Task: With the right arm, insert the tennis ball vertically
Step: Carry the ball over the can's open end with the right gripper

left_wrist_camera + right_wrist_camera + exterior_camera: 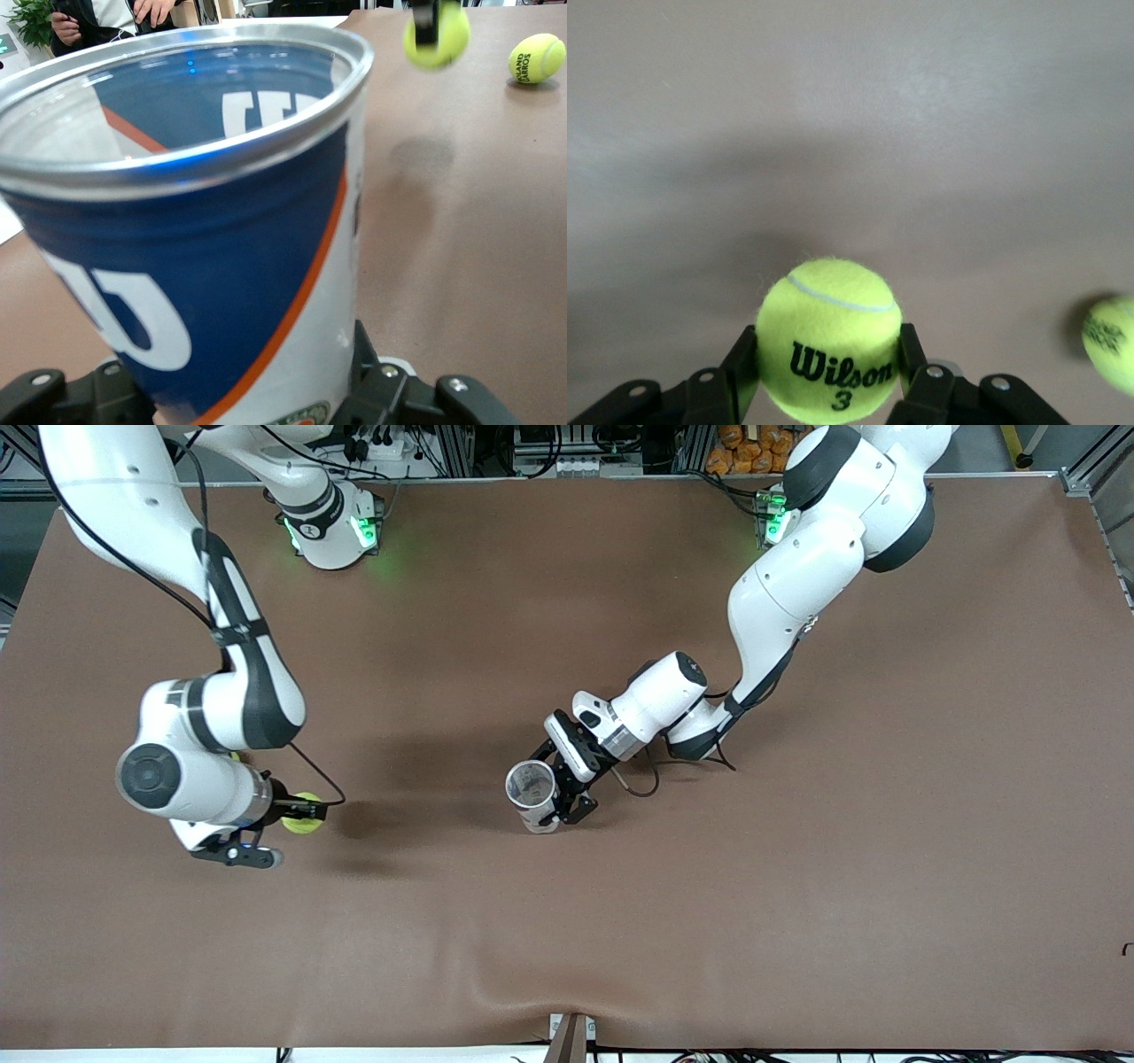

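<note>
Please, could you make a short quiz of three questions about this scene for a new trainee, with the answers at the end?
1. True or false: the right claw is shut on a tennis ball and holds it above the table.
2. What does the left claw grip? A) the open ball can; B) a bottle; C) nothing.
3. How many tennis balls show in the right wrist view?

Key
1. True; its shadow falls on the table below it.
2. A.
3. Two: the held one and a second ball lying on the table.
</note>
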You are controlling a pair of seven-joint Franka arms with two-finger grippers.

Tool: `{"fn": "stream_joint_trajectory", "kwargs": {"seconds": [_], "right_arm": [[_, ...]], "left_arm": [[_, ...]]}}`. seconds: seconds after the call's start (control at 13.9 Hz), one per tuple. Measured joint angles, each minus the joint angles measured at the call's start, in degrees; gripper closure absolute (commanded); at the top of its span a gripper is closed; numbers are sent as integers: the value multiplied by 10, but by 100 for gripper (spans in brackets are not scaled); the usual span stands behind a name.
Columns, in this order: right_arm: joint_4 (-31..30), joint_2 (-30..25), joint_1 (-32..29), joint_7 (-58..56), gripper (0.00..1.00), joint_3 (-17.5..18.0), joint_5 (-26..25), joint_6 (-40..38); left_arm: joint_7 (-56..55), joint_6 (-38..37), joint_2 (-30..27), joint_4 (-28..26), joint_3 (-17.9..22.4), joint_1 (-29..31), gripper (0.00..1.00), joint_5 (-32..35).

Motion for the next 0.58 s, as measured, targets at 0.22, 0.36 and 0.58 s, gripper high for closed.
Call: {"fn": "stream_joint_trajectory", "kwargs": {"seconds": [0.22,0.36,0.58], "right_arm": [[77,-8,10,109,100,23,44,-68],[108,-9,22,198,100,38,74,-71],[151,-8,52,361,100,73,84,-68]], "left_arm": [[0,0,0,0,0,0,22,0],[0,0,0,0,0,0,22,0],[0,0,0,0,0,-1,22,0]]}}
